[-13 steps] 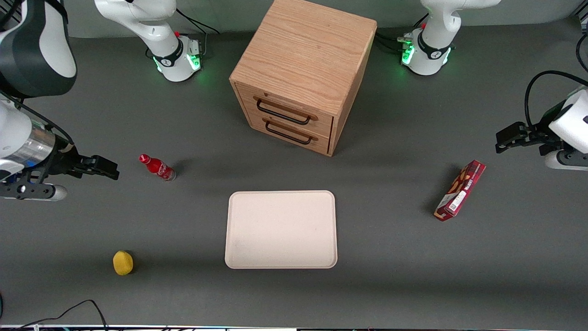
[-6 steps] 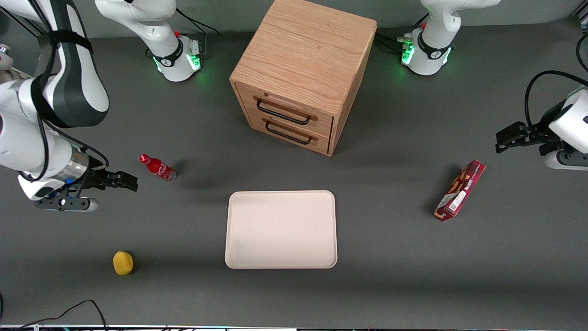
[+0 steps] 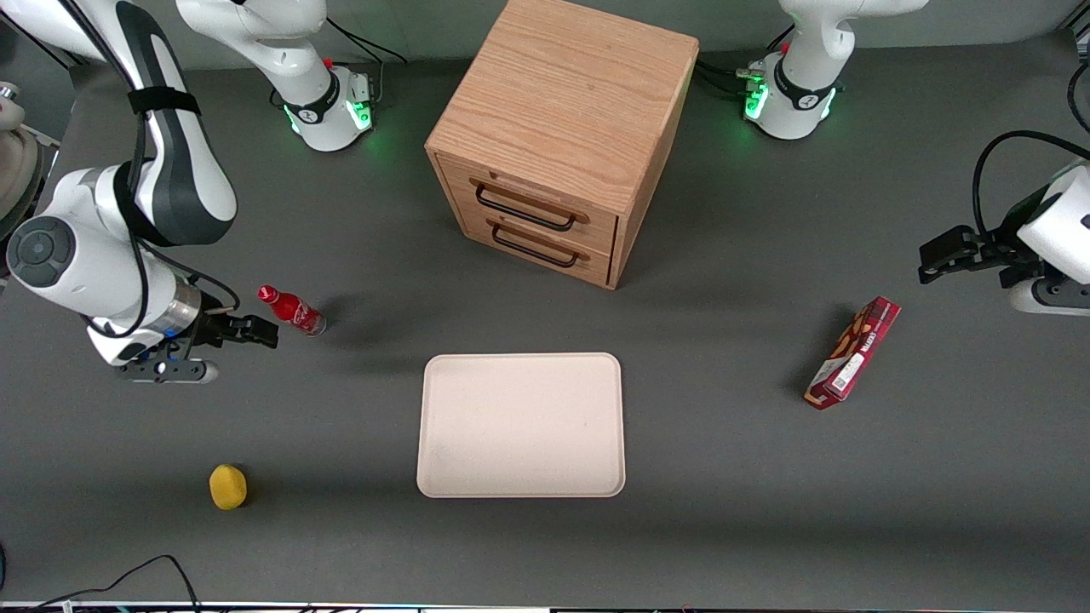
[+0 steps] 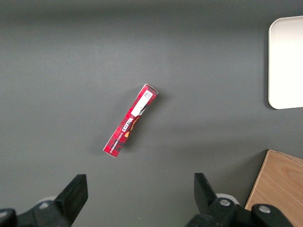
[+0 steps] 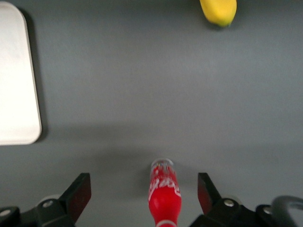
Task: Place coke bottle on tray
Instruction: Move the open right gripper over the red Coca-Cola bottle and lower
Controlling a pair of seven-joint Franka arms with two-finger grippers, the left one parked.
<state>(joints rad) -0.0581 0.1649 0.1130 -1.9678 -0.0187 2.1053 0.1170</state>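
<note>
While its fingers stood wide apart and held nothing, the pincer [image 3: 266,333] hung just beside the bottle [image 3: 292,310], which in the wrist view lay lined up between the two fingers [image 5: 79,193]. The bottle [image 5: 164,195] stood on the desk [image 3: 766,511], untouched, well apart from the tray [image 3: 521,424], which was bare. By my reading, only the approach was nearly done; the grasp, lift, carry and set-down were all left. A lemon [image 3: 228,486] lay nearer the camera.
</note>
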